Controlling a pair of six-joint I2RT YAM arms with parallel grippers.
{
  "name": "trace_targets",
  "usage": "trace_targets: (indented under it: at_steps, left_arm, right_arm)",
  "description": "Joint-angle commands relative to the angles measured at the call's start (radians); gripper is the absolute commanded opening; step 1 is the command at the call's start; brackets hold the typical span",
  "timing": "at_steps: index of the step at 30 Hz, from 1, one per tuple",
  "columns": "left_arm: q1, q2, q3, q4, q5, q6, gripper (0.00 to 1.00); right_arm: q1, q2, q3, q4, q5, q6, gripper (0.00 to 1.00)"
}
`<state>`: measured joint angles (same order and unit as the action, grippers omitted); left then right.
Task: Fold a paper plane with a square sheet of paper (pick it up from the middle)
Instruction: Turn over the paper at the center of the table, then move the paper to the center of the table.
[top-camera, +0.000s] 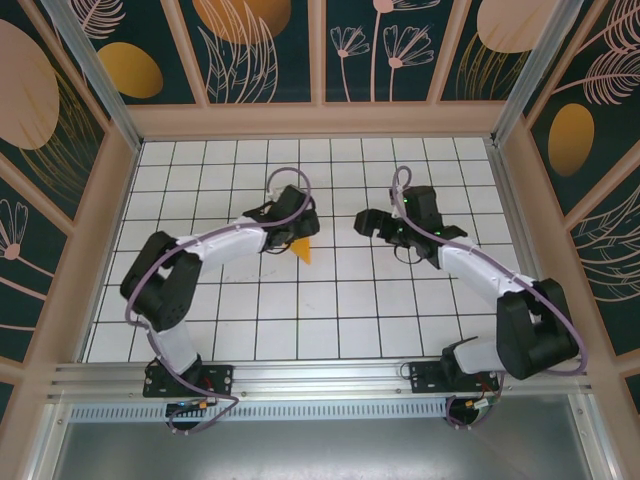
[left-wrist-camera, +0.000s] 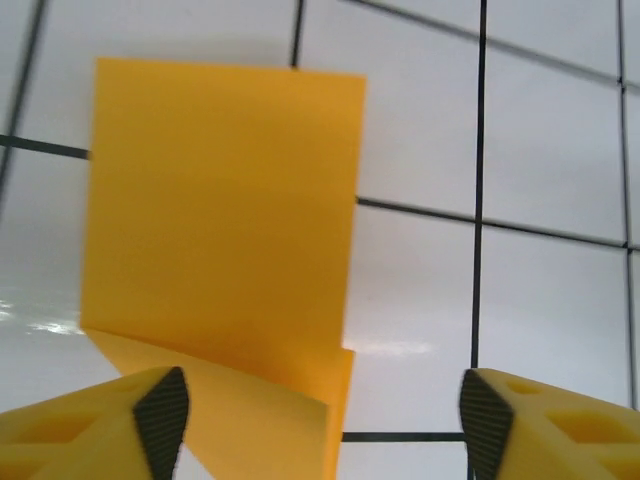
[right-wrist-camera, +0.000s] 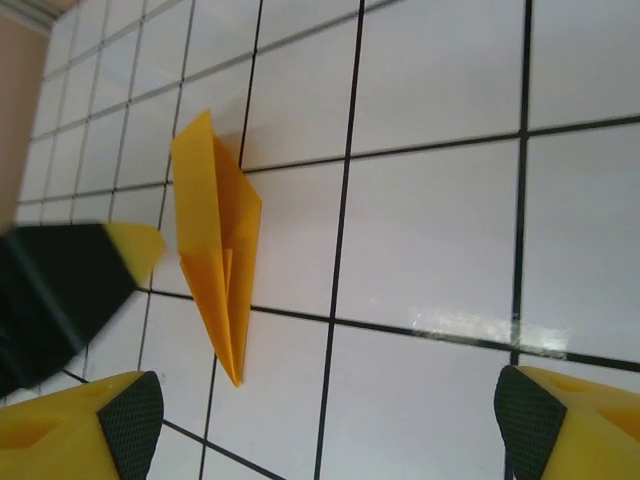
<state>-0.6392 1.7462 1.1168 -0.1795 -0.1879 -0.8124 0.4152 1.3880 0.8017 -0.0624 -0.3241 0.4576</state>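
Yellow fingers (left-wrist-camera: 60, 435) of the left gripper (left-wrist-camera: 325, 420) stood wide apart in the left wrist view and clamped nothing. The paper plane (left-wrist-camera: 220, 220) stood on the white gridded table (left-wrist-camera: 540, 300) just beyond them. Its folded lower edge reached in between the pads, closer to the left one. Whether that pad touched the paper could not be told.

The right gripper (right-wrist-camera: 320, 420) also had its jaws spread wide, with only bare tiles between them. From its wrist view the paper plane (right-wrist-camera: 215, 250) showed as a narrow orange-yellow dart off to the left, creased lengthwise, its sharp tip pointing down the picture.

From above, the paper plane (top-camera: 303, 250) rested near the middle of the table (top-camera: 400, 330), partly under the left gripper (top-camera: 295, 228). The right gripper (top-camera: 375, 222) faced it from the right, apart from the paper.
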Motion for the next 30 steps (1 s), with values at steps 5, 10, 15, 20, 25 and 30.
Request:
trace_targets:
  at_steps: [5, 10, 15, 20, 25, 30]
  left_arm:
    - [0.090, -0.240, -0.200, 0.116, -0.066, -0.020, 0.93]
    - [0.172, -0.381, -0.339, 0.118, -0.099, -0.042, 0.98]
    - [0.238, -0.505, -0.445, 0.111, -0.084, -0.057, 0.99]
    - [0.260, -0.604, -0.512, 0.082, -0.085, -0.048, 0.99]
    - [0.271, -0.659, -0.539, 0.050, -0.072, -0.032, 0.99]
    - [0.274, -0.671, -0.546, 0.049, -0.048, -0.010, 0.98]
  right_arm:
    - [0.255, 0.208, 0.162, 0.034, 0.121, 0.111, 0.81]
    - [0.356, 0.385, 0.319, 0.038, 0.118, 0.158, 0.72]
    - [0.382, 0.545, 0.478, 0.019, 0.107, 0.174, 0.70]
    - [0.381, 0.665, 0.602, -0.017, 0.155, 0.168, 0.69]
    - [0.381, 0.760, 0.689, -0.083, 0.201, 0.140, 0.67]
    - [0.375, 0.779, 0.673, -0.158, 0.149, 0.039, 0.68]
